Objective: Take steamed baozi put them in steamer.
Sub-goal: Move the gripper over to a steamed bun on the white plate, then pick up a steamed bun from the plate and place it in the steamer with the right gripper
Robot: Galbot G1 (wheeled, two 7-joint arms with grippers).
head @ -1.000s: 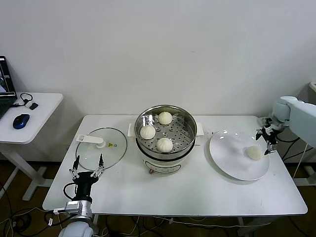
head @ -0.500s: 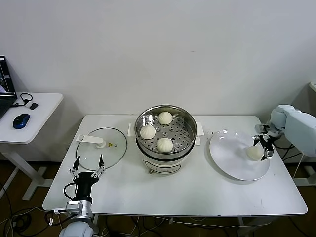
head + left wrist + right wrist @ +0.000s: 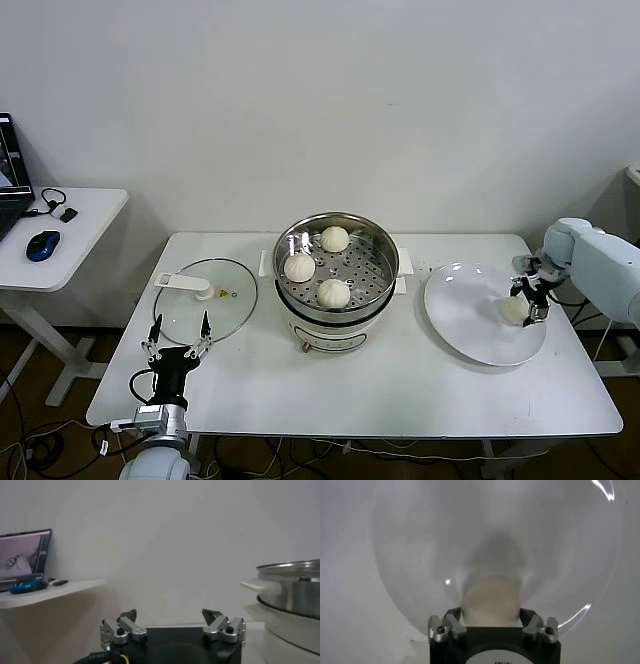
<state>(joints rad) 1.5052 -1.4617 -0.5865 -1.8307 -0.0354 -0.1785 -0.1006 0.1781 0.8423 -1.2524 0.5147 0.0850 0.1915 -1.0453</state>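
One steamed baozi (image 3: 513,310) lies on the right side of the white plate (image 3: 465,320). My right gripper (image 3: 528,303) is down over it, and in the right wrist view the fingertips (image 3: 454,614) are on either side of the baozi (image 3: 492,600), not yet pressing it, which still rests on the plate (image 3: 420,555). Three more baozi (image 3: 334,238) (image 3: 299,267) (image 3: 333,292) sit on the perforated tray of the steamer (image 3: 385,252) at the table's middle. My left gripper (image 3: 176,335) is parked open at the front left, empty, also seen in its wrist view (image 3: 172,615).
A flat glass lid (image 3: 215,300) with a white handle lies left of the steamer (image 3: 295,590). A side table (image 3: 85,215) with a blue mouse (image 3: 42,245) stands farther left. The plate reaches close to the table's right edge.
My right gripper came down and inward from beside the plate's rim onto the baozi, and its fingers are just starting to close around it. The left arm has not moved.
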